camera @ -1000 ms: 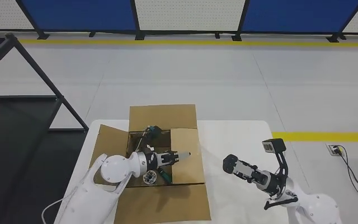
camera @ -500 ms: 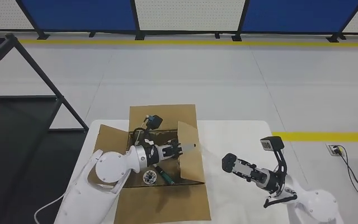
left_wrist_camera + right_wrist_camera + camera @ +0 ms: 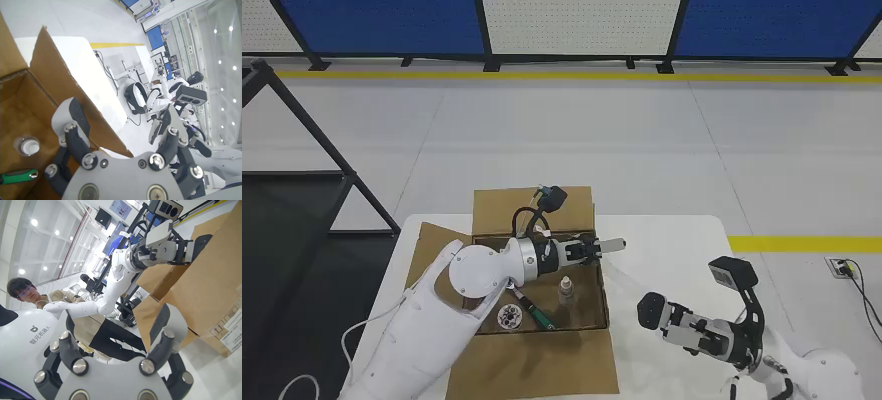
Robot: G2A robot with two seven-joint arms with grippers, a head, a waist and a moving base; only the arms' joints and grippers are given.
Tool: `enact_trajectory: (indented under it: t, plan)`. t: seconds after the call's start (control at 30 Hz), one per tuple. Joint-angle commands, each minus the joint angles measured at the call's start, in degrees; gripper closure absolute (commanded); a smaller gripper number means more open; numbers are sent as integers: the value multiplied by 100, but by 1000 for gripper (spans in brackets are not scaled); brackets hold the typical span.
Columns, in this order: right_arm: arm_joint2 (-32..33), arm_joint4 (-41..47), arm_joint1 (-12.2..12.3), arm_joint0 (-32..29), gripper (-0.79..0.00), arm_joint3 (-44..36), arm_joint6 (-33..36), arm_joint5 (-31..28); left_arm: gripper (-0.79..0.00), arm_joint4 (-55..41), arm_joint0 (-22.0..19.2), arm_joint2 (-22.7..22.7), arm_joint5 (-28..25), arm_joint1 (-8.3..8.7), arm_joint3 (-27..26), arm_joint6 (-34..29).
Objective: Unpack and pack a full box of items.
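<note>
Left gripper (image 3: 122, 110) fingers (image 3: 77, 117) are spread wide, straddling the box's (image 3: 532, 205) right flap (image 3: 56, 75), not clamped on it (my read: nudging the flap outward to clear the opening). The box sits lower centre in the top view. Small bottle (image 3: 567, 290) and green screwdriver (image 3: 539, 316) lie inside, so there are items left to unpack. Right gripper (image 3: 117, 317) is released, empty, parked lower right over the table (image 3: 672, 250), out of the way.

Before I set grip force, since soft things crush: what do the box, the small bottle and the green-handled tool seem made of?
The box: corrugated cardboard, matte brown; fluted cut edges show. The small bottle: clear body, white cap, probably plastic, possibly glass. The green-handled tool: glossy handle, likely plastic or rubber.
</note>
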Motion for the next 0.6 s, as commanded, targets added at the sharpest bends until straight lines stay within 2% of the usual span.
enact_trajectory:
  t: [0.0, 0.13, 0.27, 0.57]
  plan:
    - [-39, -66, 11, 5, -785, -44, -220, 59, -785, -68, -180, 192, -31, -90, 225, 49]
    - [-217, -286, 28, 100, -785, -35, -573, 165, -785, -262, -504, 521, -115, -276, 710, 76]
    - [-455, -676, 57, 205, -785, -27, -642, 216, -785, -469, -744, 764, -224, -457, 1149, 152]
    - [-539, -1458, 151, 302, -785, 110, -956, 469, -785, -667, -1062, 1081, -477, -764, 1830, 213]
